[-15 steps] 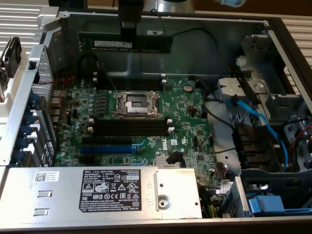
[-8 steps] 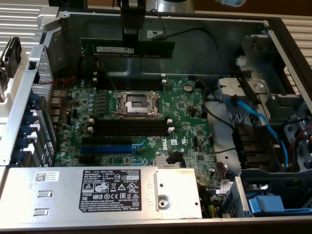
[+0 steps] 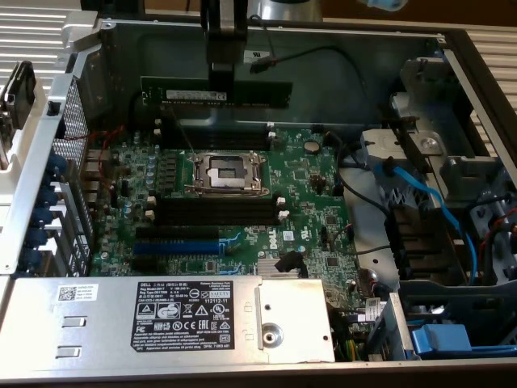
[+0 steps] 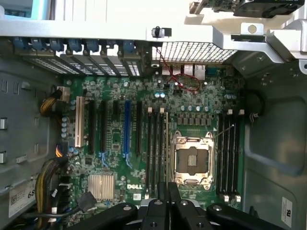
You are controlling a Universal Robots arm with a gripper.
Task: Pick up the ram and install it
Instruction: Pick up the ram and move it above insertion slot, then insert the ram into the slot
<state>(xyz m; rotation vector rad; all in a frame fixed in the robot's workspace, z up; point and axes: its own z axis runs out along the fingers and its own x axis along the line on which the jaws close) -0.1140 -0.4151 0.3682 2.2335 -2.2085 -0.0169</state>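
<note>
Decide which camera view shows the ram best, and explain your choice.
The exterior view: the ram shows its full length and white label, held above the motherboard in the pincer. In the wrist view it appears at most as a thin edge-on strip ahead of the pincer.

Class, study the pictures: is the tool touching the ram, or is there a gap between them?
Touching. In the exterior view the tool comes down onto the ram and clamps its upper edge, with no gap between them.
</note>
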